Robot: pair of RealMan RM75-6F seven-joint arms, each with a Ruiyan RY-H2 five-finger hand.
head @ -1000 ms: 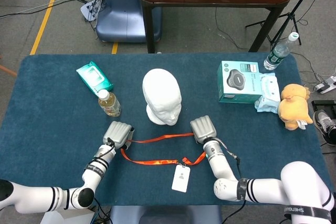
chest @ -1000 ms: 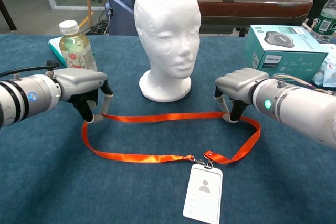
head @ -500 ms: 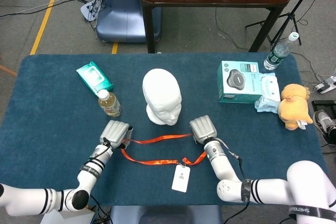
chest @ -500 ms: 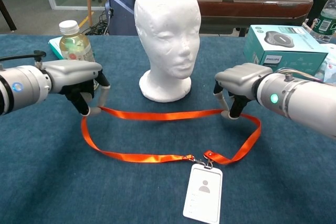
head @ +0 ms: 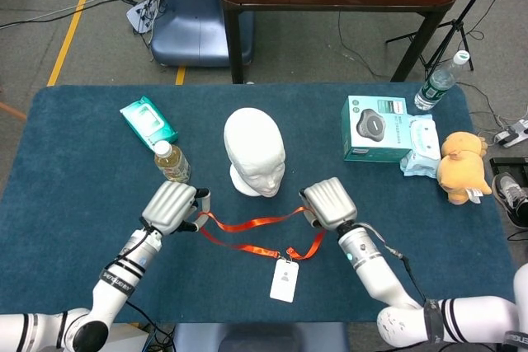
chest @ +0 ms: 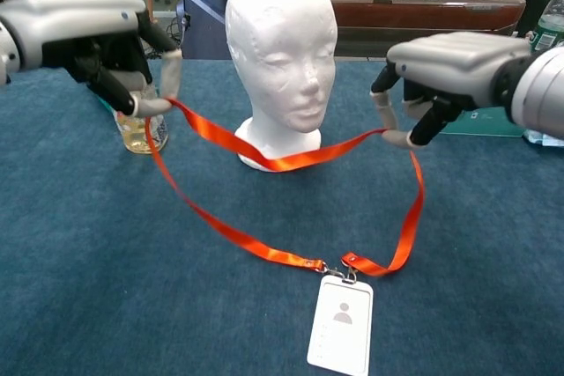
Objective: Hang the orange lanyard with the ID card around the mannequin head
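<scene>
At the blue desk's centre, left hand [chest: 106,41] and right hand [chest: 445,68] each pinch the limp, light orange ribbon lanyard [chest: 291,161], white ID card [chest: 340,323] lying on the table, before the white foam mannequin head [chest: 280,50].

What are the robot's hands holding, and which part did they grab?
Both hands hold the orange fabric lanyard by its strap. The left hand pinches one side, the right hand the other, lifting the loop. The white ID card lies on the table.
</scene>
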